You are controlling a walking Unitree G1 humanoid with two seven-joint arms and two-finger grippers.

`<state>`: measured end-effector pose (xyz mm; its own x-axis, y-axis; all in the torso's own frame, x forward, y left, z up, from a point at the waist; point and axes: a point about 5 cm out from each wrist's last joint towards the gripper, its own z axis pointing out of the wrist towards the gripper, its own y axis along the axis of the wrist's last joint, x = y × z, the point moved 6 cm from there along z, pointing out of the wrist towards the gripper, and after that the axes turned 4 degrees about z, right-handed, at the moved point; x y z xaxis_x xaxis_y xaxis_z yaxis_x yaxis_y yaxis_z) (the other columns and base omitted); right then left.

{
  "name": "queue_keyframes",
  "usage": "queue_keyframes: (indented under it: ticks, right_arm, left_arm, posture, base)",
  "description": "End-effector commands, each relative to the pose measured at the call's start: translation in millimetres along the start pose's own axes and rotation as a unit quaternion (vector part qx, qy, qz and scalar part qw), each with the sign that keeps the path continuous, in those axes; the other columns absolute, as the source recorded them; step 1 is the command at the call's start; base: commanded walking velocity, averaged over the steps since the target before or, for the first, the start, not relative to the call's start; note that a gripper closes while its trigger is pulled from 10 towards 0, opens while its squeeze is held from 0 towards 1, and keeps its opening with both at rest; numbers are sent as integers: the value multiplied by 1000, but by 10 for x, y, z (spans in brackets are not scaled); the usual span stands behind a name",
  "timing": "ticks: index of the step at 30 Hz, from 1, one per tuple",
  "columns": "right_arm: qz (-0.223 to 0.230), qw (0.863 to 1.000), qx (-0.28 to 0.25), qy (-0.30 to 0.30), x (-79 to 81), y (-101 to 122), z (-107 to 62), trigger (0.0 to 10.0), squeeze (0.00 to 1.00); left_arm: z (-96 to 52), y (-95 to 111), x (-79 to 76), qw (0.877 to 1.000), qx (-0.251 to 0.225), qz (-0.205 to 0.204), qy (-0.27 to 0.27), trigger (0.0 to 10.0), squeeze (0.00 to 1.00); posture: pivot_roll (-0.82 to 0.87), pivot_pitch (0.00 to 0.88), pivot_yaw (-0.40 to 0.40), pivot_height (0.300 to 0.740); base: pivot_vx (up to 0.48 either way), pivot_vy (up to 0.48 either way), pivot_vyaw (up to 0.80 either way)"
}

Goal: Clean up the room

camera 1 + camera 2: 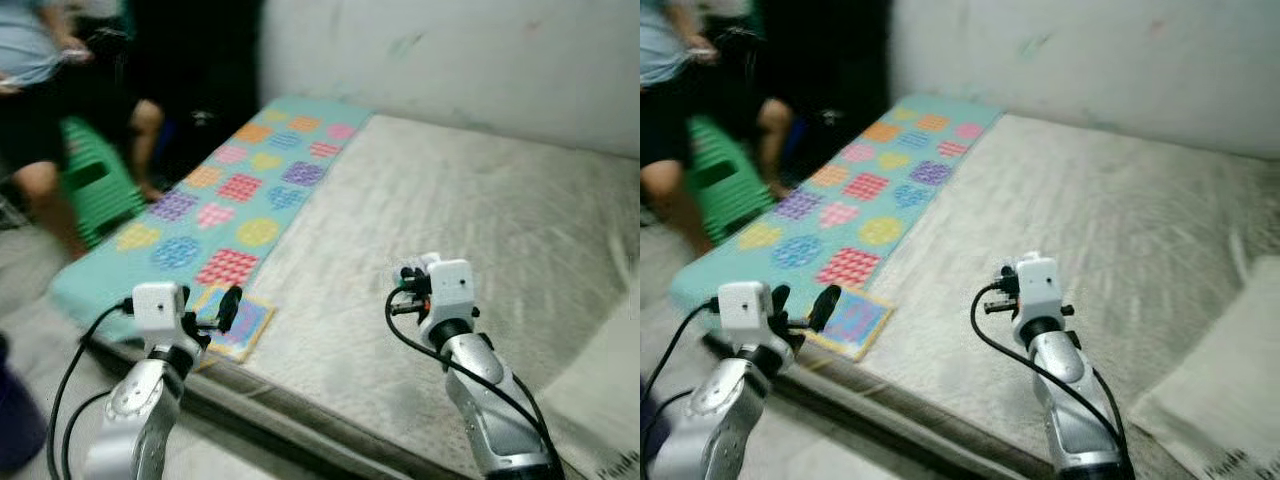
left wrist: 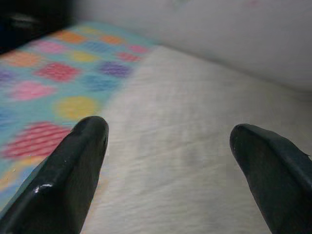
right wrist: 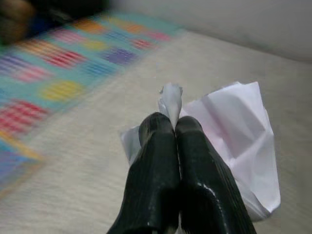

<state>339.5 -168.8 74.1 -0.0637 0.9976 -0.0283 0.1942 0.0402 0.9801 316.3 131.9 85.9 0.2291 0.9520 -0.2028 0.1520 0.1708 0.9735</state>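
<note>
Head views: a bed (image 1: 450, 200) covered by a pale grey-beige sheet is seen from above, with a turquoise mat (image 1: 235, 190) printed with coloured squares and circles laid along its left side, and a light wall (image 1: 450, 60) behind it. A small flat patterned card or booklet (image 1: 235, 325) lies at the near end of the mat, close to the edge of the bed. The left hand (image 1: 212, 318) is held over that near edge, just beside the card, its two black fingers spread apart. The right arm is raised over the middle of the bed; the right hand (image 1: 992, 292) is largely hidden behind its white wrist housing. A pale cushion or folded cloth (image 1: 1220, 380) is seen at the bed's right edge. At the far left, a person (image 1: 40, 90) in a light blue top and dark shorts is shown, blurred, next to a green plastic stool (image 1: 95, 180). Left wrist view: the two fingers (image 2: 73, 170) are seen wide apart with nothing between them, above the sheet and the mat's edge. Right wrist view: the two fingers (image 3: 161, 165) are pressed together on a crumpled white piece of paper (image 3: 234, 141), a pinched fold of which protrudes between the tips; the paper is held above the sheet, with the mat visible beyond.
</note>
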Motion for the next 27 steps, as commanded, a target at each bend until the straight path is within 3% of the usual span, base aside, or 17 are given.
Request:
queue_keyframes:
  ticks: [1, 16, 21, 27]
  right_arm:
    - [8, 999, -23, 22, 180, 142, 40, 10000, 0]
    - [8, 1000, -23, 20, 167, 129, 70, 10000, 0]
    - [7, 999, -27, 21, 176, 160, 94, 10000, 0]
    - [2, 999, -27, 22, 150, 151, 83, 10000, 0]
  left_arm:
    - [-61, 29, 222, 999, 3, 17, 35, 10000, 0]
    - [-32, -16, 309, 998, 14, 10, 65, 10000, 0]
    - [-15, -8, 298, 998, 12, 9, 62, 10000, 0]
    - [4, -16, 276, 998, 12, 2, 60, 10000, 0]
  posture:
    - [-166, 0, 23, 740]
    - [-167, 0, 25, 740]
    - [-178, 0, 28, 740]
    - [-185, 0, 22, 740]
  base:
    - [0, 0, 0]
    - [0, 0, 0]
    - [0, 440, -476]
    - [0, 480, 0]
